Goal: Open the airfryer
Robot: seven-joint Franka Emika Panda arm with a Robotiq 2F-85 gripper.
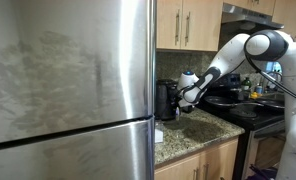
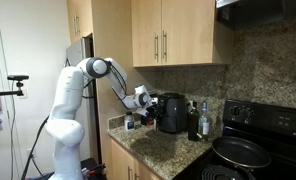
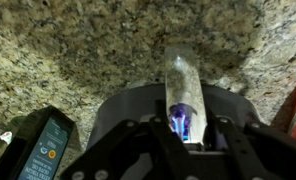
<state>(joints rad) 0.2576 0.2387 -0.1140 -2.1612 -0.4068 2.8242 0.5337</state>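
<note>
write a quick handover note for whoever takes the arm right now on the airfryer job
End effector: shut on the handle of the airfryer's drawer.
Airfryer: upright on the stone counter, near the fridge. As far as the exterior views show, the drawer is not pulled out.
Done: reach and grip on the handle.
Left: pull the drawer out, probably straight back along the handle, then release.
</note>
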